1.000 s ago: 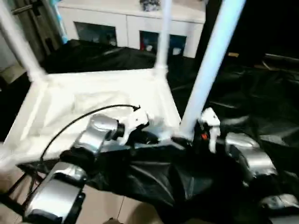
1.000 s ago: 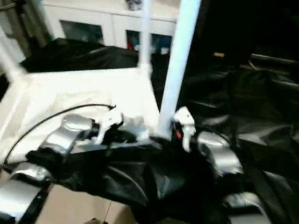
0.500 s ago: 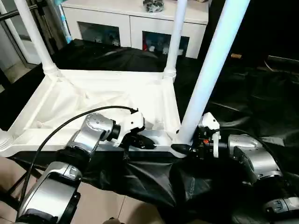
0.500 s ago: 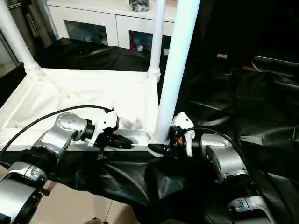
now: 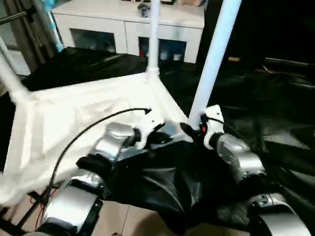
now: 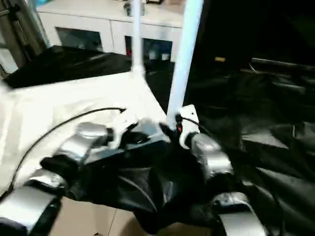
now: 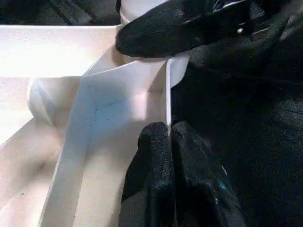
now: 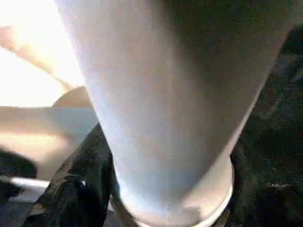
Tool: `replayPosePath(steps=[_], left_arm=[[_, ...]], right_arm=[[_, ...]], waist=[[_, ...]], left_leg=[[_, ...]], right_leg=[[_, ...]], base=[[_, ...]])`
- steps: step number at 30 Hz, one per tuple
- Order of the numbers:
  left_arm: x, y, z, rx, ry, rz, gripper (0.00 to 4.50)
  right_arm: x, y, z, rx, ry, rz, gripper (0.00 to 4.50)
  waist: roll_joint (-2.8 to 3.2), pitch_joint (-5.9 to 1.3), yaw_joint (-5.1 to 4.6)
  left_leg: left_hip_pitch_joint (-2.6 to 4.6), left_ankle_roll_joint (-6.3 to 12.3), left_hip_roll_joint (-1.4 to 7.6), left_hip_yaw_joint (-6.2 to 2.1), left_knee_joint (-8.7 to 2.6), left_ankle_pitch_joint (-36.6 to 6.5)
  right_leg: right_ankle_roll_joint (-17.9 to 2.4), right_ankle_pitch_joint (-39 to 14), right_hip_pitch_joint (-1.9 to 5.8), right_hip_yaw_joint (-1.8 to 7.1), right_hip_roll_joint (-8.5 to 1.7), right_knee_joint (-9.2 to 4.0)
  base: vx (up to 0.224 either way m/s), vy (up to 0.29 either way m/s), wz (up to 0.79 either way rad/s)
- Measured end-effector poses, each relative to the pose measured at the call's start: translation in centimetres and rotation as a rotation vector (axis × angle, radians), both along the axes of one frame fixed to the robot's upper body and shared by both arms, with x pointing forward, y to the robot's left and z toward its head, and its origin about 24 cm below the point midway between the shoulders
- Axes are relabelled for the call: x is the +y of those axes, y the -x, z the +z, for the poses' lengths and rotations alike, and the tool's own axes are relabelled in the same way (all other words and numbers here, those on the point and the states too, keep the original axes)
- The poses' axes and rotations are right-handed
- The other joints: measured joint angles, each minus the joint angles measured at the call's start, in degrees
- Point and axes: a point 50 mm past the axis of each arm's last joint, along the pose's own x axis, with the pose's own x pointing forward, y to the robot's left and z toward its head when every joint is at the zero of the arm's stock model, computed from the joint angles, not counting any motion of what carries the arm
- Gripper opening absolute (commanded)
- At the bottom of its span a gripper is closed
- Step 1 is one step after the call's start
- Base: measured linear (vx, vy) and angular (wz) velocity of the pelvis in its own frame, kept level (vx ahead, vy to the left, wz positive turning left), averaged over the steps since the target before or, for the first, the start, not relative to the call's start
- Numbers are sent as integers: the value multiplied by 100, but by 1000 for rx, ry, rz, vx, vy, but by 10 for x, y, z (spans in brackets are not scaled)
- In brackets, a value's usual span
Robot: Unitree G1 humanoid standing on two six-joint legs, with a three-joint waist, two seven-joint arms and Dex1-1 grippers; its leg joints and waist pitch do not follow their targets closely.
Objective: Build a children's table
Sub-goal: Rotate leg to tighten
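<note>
The white tabletop lies underside up on black sheeting. Three white legs stand in its corner sockets: the near right leg, the far right leg and a far left leg. My left gripper is shut on the thin near rim of the tabletop, close to the near right corner. My right gripper is shut on the base of the near right leg, with one black finger against its side just above the socket.
A white cabinet with glass doors stands behind the tabletop. Crumpled black sheeting covers the surface to the right and hangs over the front edge. Pale floor shows below.
The whole view has swung and tilted with the head. My right gripper's jaws have closed in on the base of the near right leg. My left gripper stays on the rim.
</note>
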Motion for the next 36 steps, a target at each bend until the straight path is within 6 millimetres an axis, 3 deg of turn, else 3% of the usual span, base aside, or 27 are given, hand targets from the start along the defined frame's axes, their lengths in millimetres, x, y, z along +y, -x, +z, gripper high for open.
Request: replayPosePath(steps=[1, 4, 7, 9, 14, 19, 27, 28, 36], left_arm=[[-2, -1, 0, -2, 0, 15, 0], [-4, -1, 0, -4, 5, 20, 0], [-4, -1, 1, -4, 7, 15, 0], [-3, -1, 1, -4, 9, 5, 0], [3, 2, 4, 5, 11, -65, 0], [14, 7, 7, 13, 10, -179, 0], [28, 14, 8, 43, -2, -305, 0], [30, 15, 8, 48, -7, -316, 0], [36, 17, 9, 63, -21, -367, 0]], right_arm=[[3, -2, 0, -6, 12, -28, 272], [2, -3, 0, -15, 1, -45, 342], [3, -4, 1, -19, -9, -25, 347], [0, -3, 1, -25, -6, 8, 376], [-10, 6, 3, -53, -13, 167, 376], [-26, 24, 7, -29, -42, 390, 376], [-34, 44, 11, 36, -58, 606, 376], [-34, 46, 11, 46, -64, 624, 354], [-34, 51, 12, 82, -80, 673, 306]], waist=[[1, 0, -9], [2, -1, -7], [2, -1, -4], [2, -1, 2], [4, 1, 26], [13, 6, 167], [13, 6, 304], [13, 6, 311], [13, 6, 317]], left_leg=[[-1, 0, -4, 0, 0, 0], [-2, 8, -11, 0, 0, -5], [-1, 12, -12, 1, -9, -8], [-2, 11, -12, 0, -15, -8], [-5, 10, -11, 0, -50, -8], [-21, 11, -1, 2, -66, -9], [-21, 9, 0, 5, -57, -10], [-21, 9, 0, 5, -57, -9], [-21, 8, 1, 6, -59, -9]], right_leg=[[-1, 1, -1, 4, -1, -3], [-5, 3, 2, 13, -2, -3], [-17, 14, 3, 12, -2, -2], [-17, 25, 2, 11, -1, -1], [-36, 47, -7, 7, 2, -1], [-29, 42, -18, 3, 9, -1], [-29, 42, -19, 5, 7, 0], [-28, 41, -19, 5, 7, 0], [-25, 40, -17, 5, 7, -1]], base=[[0, 0, 0], [0, 0, 0], [0, 0, 0], [0, 0, 0], [0, 0, 0], [0, 0, 0], [0, 0, 0], [0, 0, 0], [0, 0, 0]])
